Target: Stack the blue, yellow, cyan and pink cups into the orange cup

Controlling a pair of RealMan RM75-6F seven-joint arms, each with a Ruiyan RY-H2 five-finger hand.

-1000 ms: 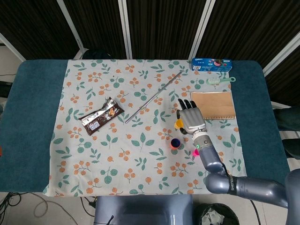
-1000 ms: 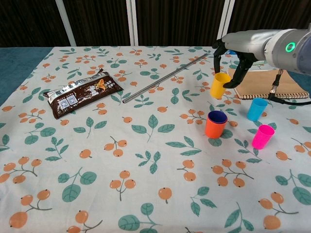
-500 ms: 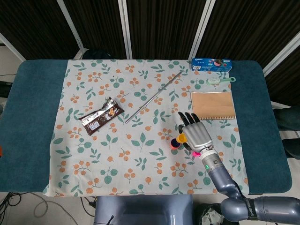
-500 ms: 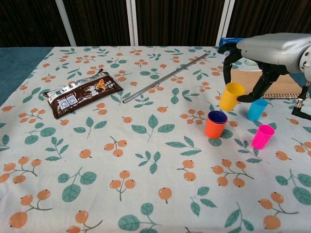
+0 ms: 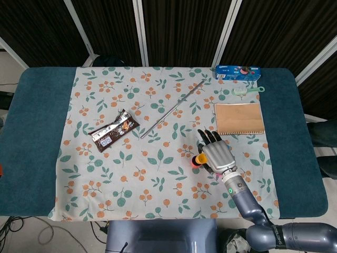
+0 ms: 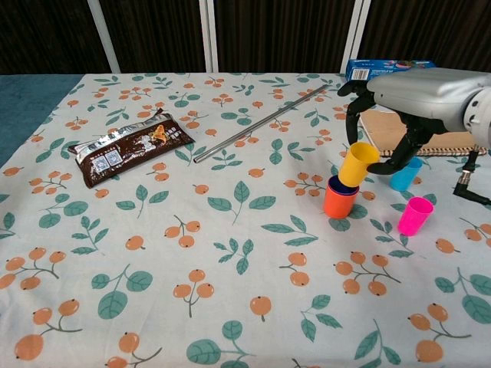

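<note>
The right robot hand [image 6: 387, 115] pinches the yellow cup [image 6: 357, 163] near its rim, fingers curled around it. The cup is tilted, its base dipping toward the mouth of the orange cup [image 6: 340, 200] just below — the chest view shows the two overlapping, but I cannot tell whether they touch. The blue cup [image 6: 342, 185] already sits nested inside the orange one, only its dark rim showing. In the head view the robot hand [image 5: 217, 154] covers most of this cluster, with the yellow cup [image 5: 202, 158] peeking out at its 9 o'clock side.

From the orange cup, the cyan cup [image 6: 405, 172] stands at about 2 o'clock, partly behind the fingers, and the pink cup [image 6: 414, 216] stands at about 4 o'clock, apart from both. The left robot hand is not seen in either view.

A brown notebook [image 5: 239, 118] lies at 12 o'clock from the robot hand, close to the right edge of the floral cloth [image 5: 131, 174]. A blue box [image 5: 237, 71] and a green brush [image 5: 246, 90] sit beyond it near the counter's [image 5: 37, 137] far edge. A metal rod [image 6: 259, 124] lies diagonally at 11 o'clock from the cups, and a snack packet [image 6: 129, 147] lies well apart at 9 o'clock — the cloth between them and toward the near edge is open.
</note>
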